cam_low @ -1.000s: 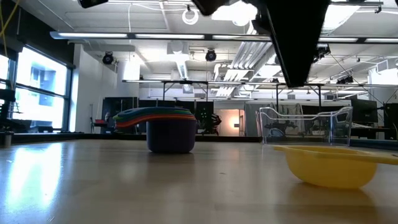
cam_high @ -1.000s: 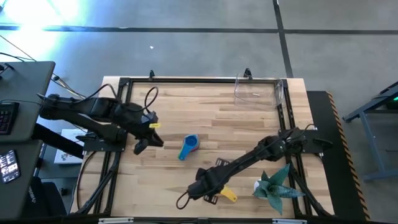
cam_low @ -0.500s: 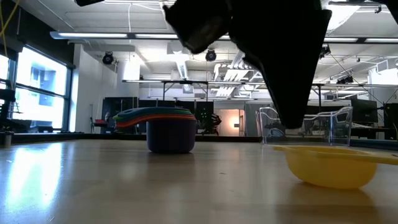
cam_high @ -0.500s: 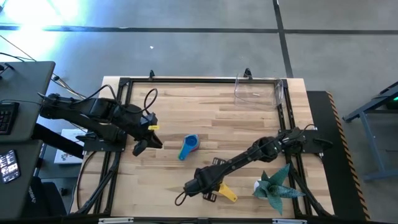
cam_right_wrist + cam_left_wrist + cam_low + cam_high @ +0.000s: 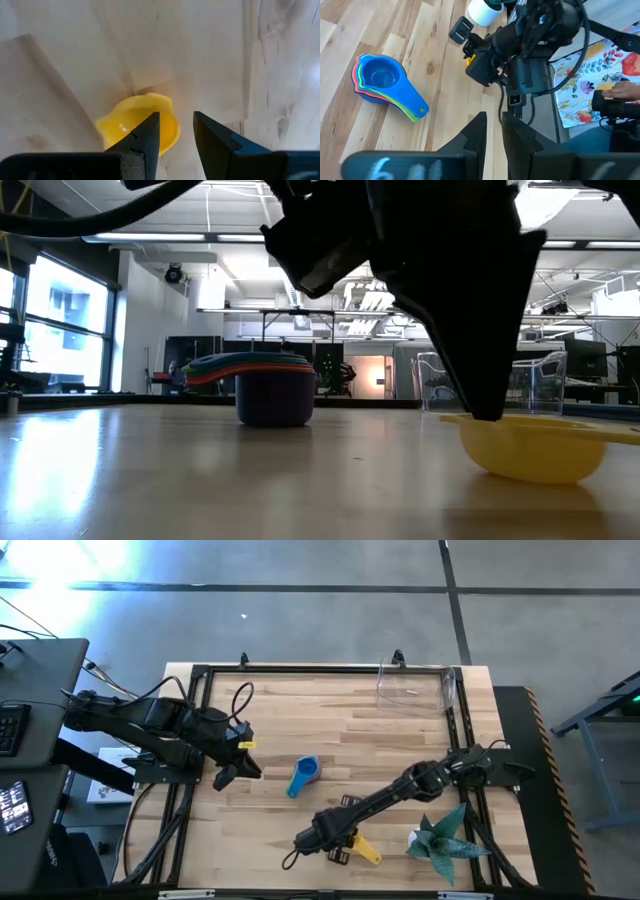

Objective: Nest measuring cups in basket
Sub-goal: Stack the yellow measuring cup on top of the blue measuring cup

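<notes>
Yellow cup [image 5: 368, 853] now under lowered right fingers [image 5: 150, 131].

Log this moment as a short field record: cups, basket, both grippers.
nested cups: blue-topped stack mid-table, outside basket
yellow cup: alone near front edge
basket: clear, far right corner; no cup seen inside
right gripper: open, above the yellow cup's rim, not gripping
left gripper: narrow gap, empty, at table's left side

Ceiling-lit room, window glare, backlit dark arm silhouette
</notes>
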`<control>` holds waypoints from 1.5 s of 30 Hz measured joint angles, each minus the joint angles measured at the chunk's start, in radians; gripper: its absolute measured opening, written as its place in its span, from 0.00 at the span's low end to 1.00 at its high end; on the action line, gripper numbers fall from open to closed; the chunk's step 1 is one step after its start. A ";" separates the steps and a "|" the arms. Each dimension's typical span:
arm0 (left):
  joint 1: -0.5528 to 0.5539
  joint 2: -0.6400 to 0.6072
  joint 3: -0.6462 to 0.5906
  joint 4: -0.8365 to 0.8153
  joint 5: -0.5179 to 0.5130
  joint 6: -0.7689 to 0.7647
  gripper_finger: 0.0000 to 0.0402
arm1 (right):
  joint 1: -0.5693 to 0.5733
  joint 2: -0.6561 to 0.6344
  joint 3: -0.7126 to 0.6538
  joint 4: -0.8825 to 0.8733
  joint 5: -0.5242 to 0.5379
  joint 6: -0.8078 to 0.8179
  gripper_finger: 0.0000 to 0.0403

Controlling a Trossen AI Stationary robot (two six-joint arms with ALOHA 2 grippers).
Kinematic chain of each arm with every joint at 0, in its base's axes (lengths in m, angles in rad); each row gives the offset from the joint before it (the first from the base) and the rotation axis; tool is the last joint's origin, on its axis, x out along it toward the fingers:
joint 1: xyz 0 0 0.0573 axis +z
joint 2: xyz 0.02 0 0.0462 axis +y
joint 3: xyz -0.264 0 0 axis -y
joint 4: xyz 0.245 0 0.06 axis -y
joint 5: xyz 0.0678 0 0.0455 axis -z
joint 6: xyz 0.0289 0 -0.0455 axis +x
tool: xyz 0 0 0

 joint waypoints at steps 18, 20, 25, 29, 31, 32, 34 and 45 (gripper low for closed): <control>0.000 0.000 0.000 -0.003 0.000 0.010 0.12 | -0.012 0.000 -0.080 0.012 -0.069 0.062 0.02; 0.000 0.000 0.000 -0.003 0.000 0.010 0.12 | -0.013 0.000 -0.080 0.010 -0.077 0.084 0.03; 0.000 0.000 0.000 -0.004 0.000 0.018 0.12 | -0.018 -0.005 -0.080 0.010 -0.118 0.142 0.01; 0.000 0.000 0.000 -0.004 0.001 0.060 0.12 | -0.018 -0.035 -0.081 0.014 -0.108 0.218 0.01; 0.000 0.000 0.000 -0.005 0.001 0.076 0.12 | -0.019 -0.059 -0.081 0.023 -0.099 0.263 0.01; 0.001 0.000 0.000 -0.009 0.001 0.088 0.12 | -0.020 -0.071 -0.081 0.027 -0.096 0.288 0.01; 0.001 0.000 0.000 -0.029 0.001 0.113 0.12 | -0.023 -0.093 -0.081 0.029 -0.087 0.344 0.00; 0.000 -0.007 0.000 -0.184 0.000 0.249 0.12 | -0.071 -0.163 -0.081 0.133 -0.073 0.606 0.00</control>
